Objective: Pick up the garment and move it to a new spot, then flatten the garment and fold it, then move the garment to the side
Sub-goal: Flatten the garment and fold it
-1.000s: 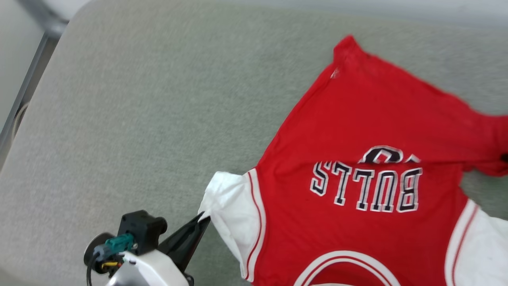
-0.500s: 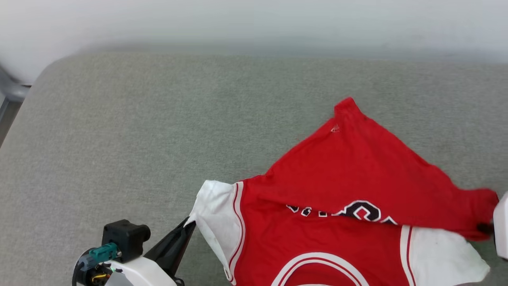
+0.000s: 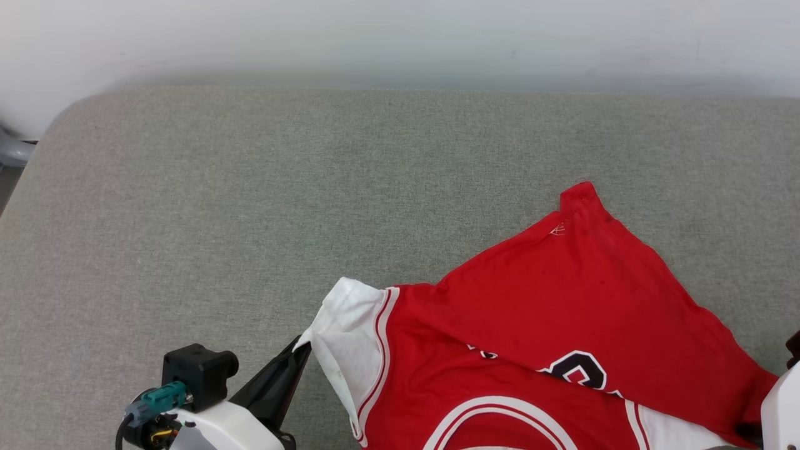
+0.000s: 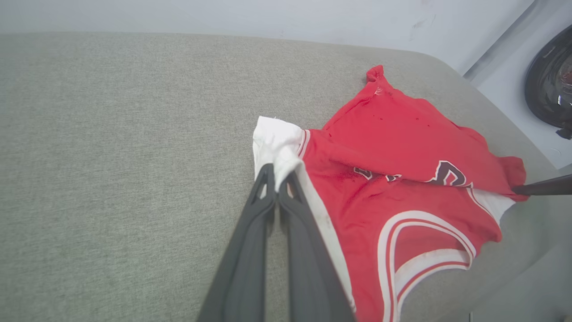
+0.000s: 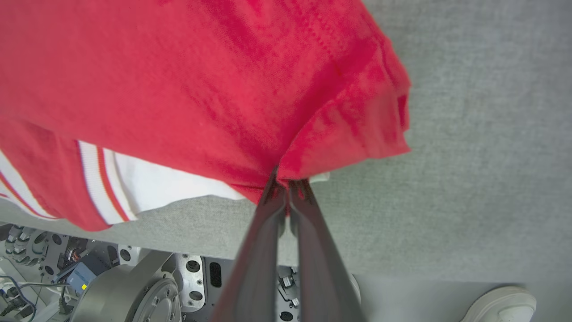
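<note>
The garment [image 3: 562,300] is a red jersey with white sleeves, lying at the near right of the grey cushion [image 3: 250,206]. Its lower half is folded over the chest, so only part of the black-and-white number shows. My left gripper [image 3: 302,345] is shut on the edge of the white left sleeve [image 4: 277,143], also seen as the left gripper [image 4: 278,172] in its wrist view. My right gripper [image 5: 286,183] is shut on a bunched red corner of the garment [image 5: 223,80], low at the right; the right gripper's dark fingers [image 4: 540,188] reach in from the right.
A pale wall [image 3: 400,37] runs behind the cushion. The cushion's rounded left corner [image 3: 56,125] and near edge [image 5: 402,264] drop to the floor. My own base [image 5: 134,286] and a person's white shoe [image 5: 500,306] are below. A dark round object [image 4: 549,85] stands beyond the cushion's right end.
The red hem held by my right gripper has come toward me and down, folding over the lettering and hiding most of it. The head camera tilted up. My left gripper kept its hold.
</note>
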Motion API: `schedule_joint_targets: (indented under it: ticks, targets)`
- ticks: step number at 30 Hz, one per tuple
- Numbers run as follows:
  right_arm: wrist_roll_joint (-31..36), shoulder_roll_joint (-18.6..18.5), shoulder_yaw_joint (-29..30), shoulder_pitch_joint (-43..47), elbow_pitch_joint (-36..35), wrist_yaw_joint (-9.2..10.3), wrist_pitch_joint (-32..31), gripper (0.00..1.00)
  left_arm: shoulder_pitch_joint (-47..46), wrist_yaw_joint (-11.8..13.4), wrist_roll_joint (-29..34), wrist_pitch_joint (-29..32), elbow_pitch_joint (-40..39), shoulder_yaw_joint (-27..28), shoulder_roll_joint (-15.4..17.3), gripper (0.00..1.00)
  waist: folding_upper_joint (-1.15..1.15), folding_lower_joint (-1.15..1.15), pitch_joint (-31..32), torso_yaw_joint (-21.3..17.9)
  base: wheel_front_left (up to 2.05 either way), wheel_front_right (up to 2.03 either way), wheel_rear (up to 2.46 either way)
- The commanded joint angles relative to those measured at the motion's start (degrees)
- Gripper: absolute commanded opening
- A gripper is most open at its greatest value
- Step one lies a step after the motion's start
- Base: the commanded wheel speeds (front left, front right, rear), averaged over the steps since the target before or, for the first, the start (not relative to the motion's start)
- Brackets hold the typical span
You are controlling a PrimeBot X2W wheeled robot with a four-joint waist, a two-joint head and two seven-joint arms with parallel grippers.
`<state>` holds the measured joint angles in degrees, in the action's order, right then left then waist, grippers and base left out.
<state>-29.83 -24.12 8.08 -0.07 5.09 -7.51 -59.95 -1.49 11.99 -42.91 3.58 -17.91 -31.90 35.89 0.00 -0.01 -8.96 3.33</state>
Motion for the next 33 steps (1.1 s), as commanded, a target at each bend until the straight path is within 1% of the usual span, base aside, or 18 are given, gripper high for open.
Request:
schedule_joint_targets:
  ticks: [1, 5, 12, 15, 18, 23, 27, 33]
  targets:
    - [-0.12, -0.12, -0.12, -0.46, -0.24, 0.04, 0.62, 1.00, -0.80, -0.18, 0.37, -0.12, 0.16, -0.16, -0.08, 0.00, 0.00, 0.01, -0.19, 0.12, 0.00, 0.00, 0.00]
    - [-1.57, -1.04, -0.63, -2.44, -1.61, 0.04, 0.43, 1.00, -1.05, -0.31, 0.36, -0.01, 0.17, -0.24, 0.05, 0.00, 0.00, 0.01, -0.39, 0.31, 0.00, 0.00, 0.00]
    - [-5.81, -3.64, -1.25, -8.77, -9.06, 0.04, -3.43, 1.00, -1.80, -0.60, 0.88, -0.07, -0.45, -0.56, 0.07, 0.00, 0.00, 0.01, -1.48, 1.84, 0.00, 0.00, 0.00]
    - [-6.11, -3.98, -2.19, -12.87, -11.63, 0.04, -5.25, 1.00, -2.57, -0.81, 1.43, -0.20, -1.20, -0.93, -0.10, 0.00, 0.00, 0.01, -2.88, 2.99, 0.00, 0.00, 0.00]
    - [-5.06, -3.60, -3.79, -17.82, -12.15, 0.04, -6.62, 1.00, -3.53, -1.19, 2.08, 0.02, -1.98, -1.52, -0.36, 0.00, 0.00, 0.01, -4.99, 4.66, 0.00, 0.00, 0.00]
    - [-1.86, -2.53, -6.09, -24.50, -9.57, 0.04, -8.66, 1.00, -5.80, -1.80, 3.09, 0.54, -3.02, -2.43, -1.27, 0.00, 0.00, 0.01, -9.04, 8.50, 0.00, 0.00, 0.00]
    - [0.25, -2.21, -6.88, -29.09, -5.55, 0.04, -9.57, 1.00, -7.24, -2.23, 3.58, 0.48, -2.76, -3.19, -2.22, 0.00, 0.00, 0.01, -11.67, 11.57, 0.00, 0.00, 0.00]
    - [3.06, -3.92, -7.61, -33.97, 2.52, 0.04, -7.46, 1.00, -8.63, -3.04, 3.77, 0.05, -1.77, -4.32, -3.78, 0.00, 0.00, 0.01, -13.86, 15.38, 0.00, 0.00, 0.00]
